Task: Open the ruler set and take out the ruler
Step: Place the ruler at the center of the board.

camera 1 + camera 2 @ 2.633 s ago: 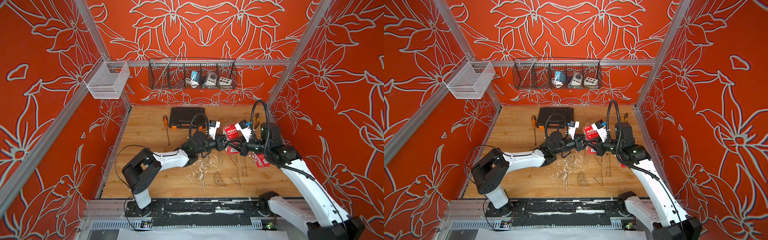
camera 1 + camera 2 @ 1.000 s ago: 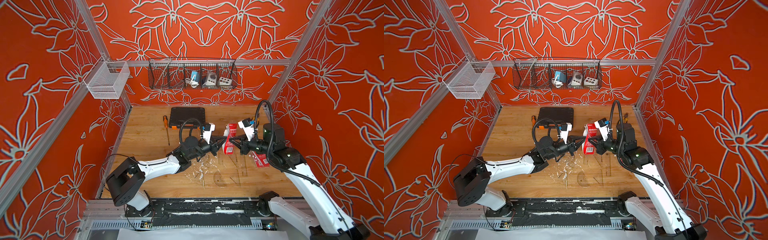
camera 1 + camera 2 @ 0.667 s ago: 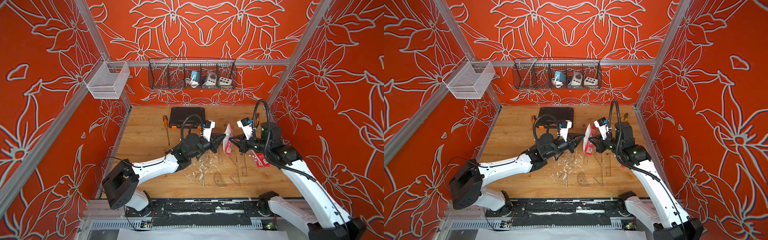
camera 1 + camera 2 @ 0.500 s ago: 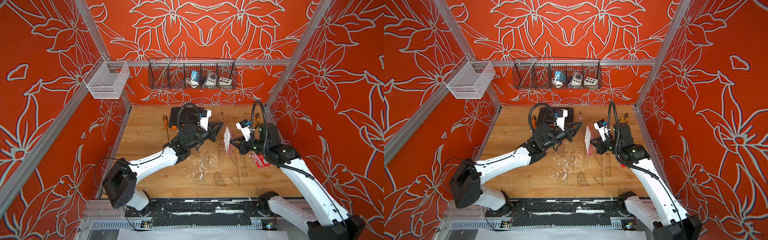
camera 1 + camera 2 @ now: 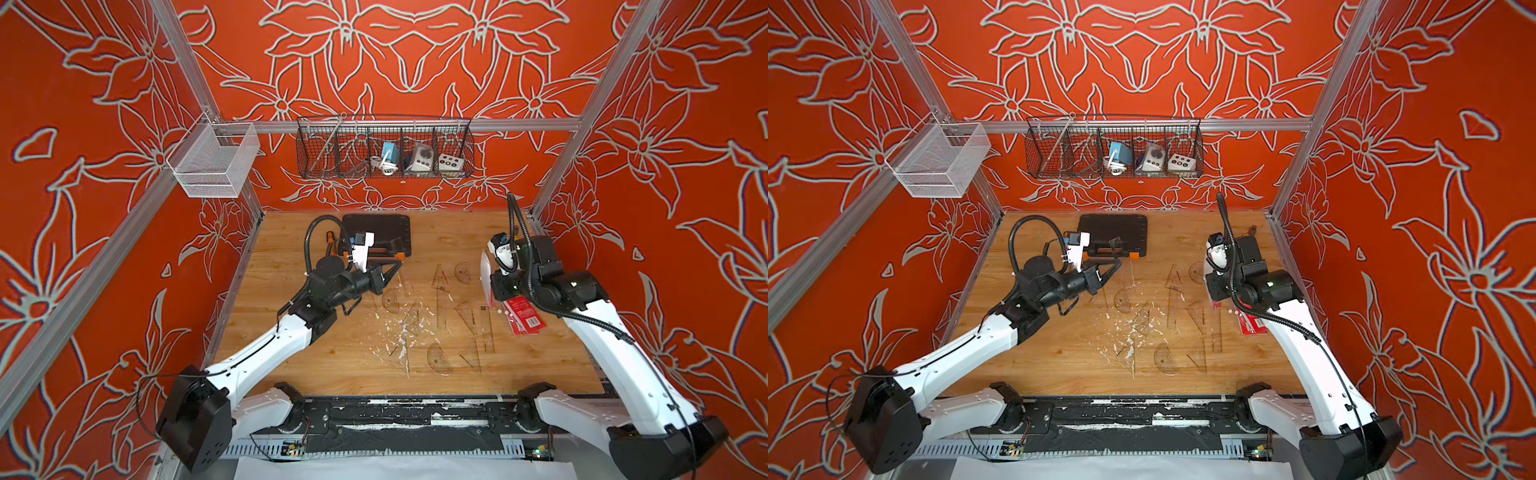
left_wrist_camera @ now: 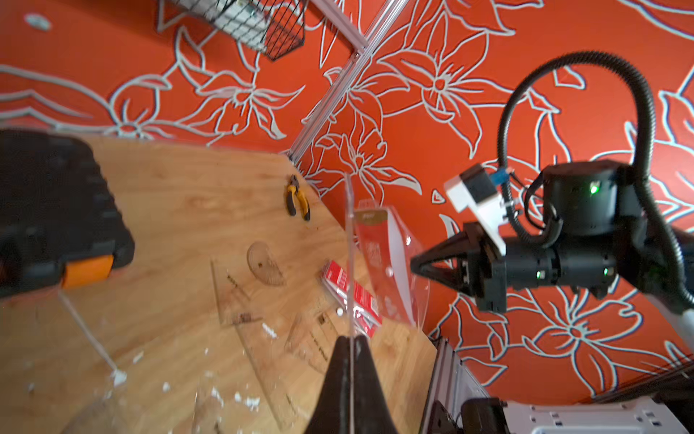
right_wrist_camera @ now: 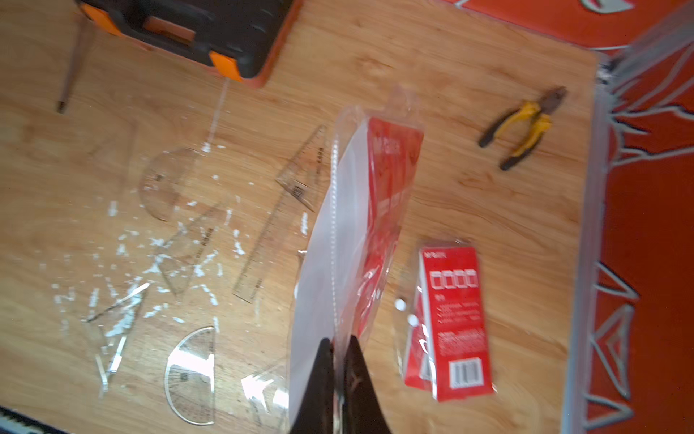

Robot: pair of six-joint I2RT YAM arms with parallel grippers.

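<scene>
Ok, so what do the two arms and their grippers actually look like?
The left arm and right arm have white links, black joints and black base housings. A black corrugated cable loops over each wrist to a white camera mount. The left gripper and right gripper are black, with fingers tapering to points. Small green lights glow on the right wrist.

You have one black-and-orange plastic tool case [image 5: 376, 228]. Near it lie three clear half-round plastic protractors [image 5: 461, 272], at least two red-card ruler packets [image 5: 521, 318], one pair of yellow-handled pliers [image 7: 522, 127] and one orange-handled screwdriver [image 5: 330, 237]. The clear plastic straight rulers [image 7: 263, 248] and clear plastic set squares [image 7: 300, 176] overlap too much to count.
</scene>
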